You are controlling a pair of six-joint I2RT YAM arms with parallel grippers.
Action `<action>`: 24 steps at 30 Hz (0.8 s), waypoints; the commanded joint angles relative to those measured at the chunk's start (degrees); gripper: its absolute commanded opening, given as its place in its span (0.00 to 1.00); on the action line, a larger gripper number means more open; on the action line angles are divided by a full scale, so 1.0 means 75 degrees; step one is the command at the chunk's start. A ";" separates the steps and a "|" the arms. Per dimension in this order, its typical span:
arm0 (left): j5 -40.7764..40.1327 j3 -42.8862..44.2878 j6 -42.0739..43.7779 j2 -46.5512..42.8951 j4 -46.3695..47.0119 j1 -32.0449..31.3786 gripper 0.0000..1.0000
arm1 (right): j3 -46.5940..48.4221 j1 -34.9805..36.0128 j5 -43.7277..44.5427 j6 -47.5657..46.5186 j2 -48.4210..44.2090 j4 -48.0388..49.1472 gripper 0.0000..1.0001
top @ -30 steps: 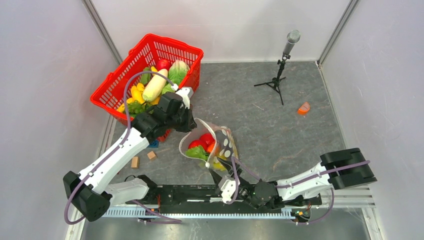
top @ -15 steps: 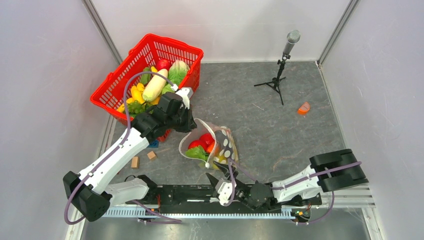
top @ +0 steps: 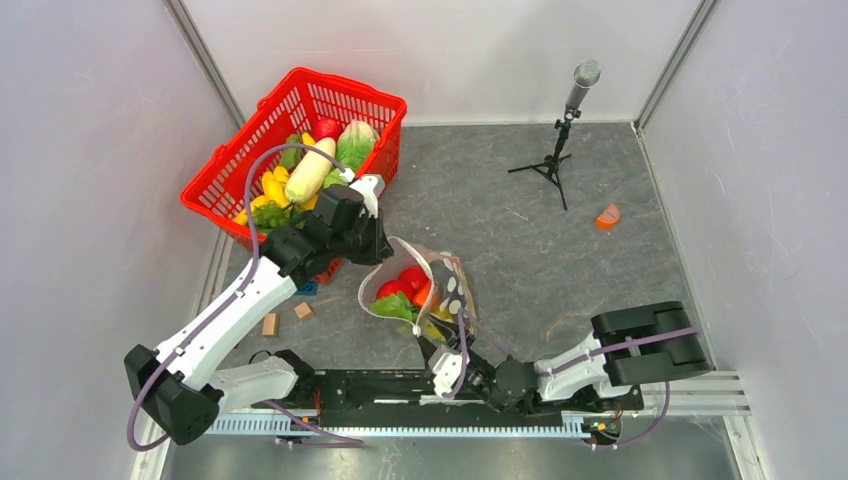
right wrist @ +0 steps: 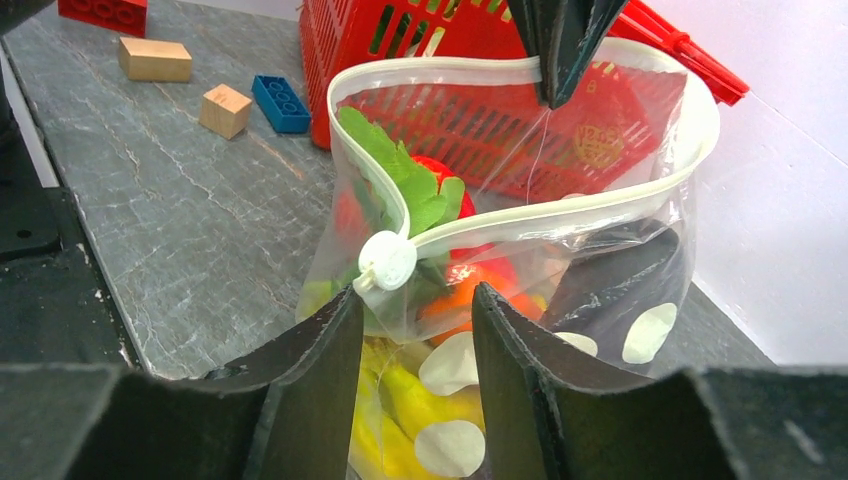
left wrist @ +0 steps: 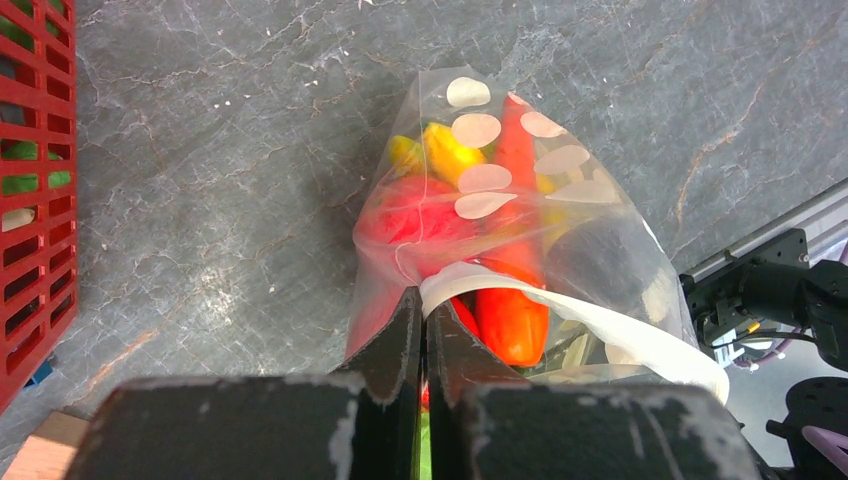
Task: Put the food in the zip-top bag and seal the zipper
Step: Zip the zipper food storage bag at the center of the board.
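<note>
Status: loading part done, sealing not begun

The bag (top: 452, 290) stands upright at the near middle of the table, just right of the basket (top: 395, 101). Its mouth is drawn into a wide open loop. Food (left wrist: 515, 300) is inside: red pieces, yellow bananas and a green leaf, piled to roughly mid-height. More produce lies in the basket, and one orange piece (top: 607, 215) lies well apart at the far right.

The left gripper (left wrist: 422, 305) is clamped, jaws together, on the far rim of the bag and holds the mouth up. The right gripper (right wrist: 418, 300) has its jaws apart, one on each side of the bag just below the white slider (right wrist: 388, 260) at the near end of the zipper (right wrist: 570, 208). Whether its pads touch the film cannot be told.

Judgement: the zipper is unsealed along its whole length. What is left is to pinch at the slider and run it across while the far rim is held taut. The open loop must flatten first, or the strip will not mate
</note>
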 commanded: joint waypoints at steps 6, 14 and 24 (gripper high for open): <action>0.0097 0.0236 -0.0441 -0.0252 0.0107 0.0038 0.02 | 0.0119 -0.0012 0.0505 -0.0876 0.0907 0.2259 0.45; 0.0153 0.0160 -0.0476 -0.0315 0.0120 0.0038 0.02 | 0.0211 -0.0063 0.0888 -0.1480 0.1384 0.3720 0.38; 0.0121 0.0124 -0.0508 -0.0302 0.0166 0.0038 0.02 | -0.0032 -0.0035 0.0369 -0.0272 0.0463 0.3092 0.48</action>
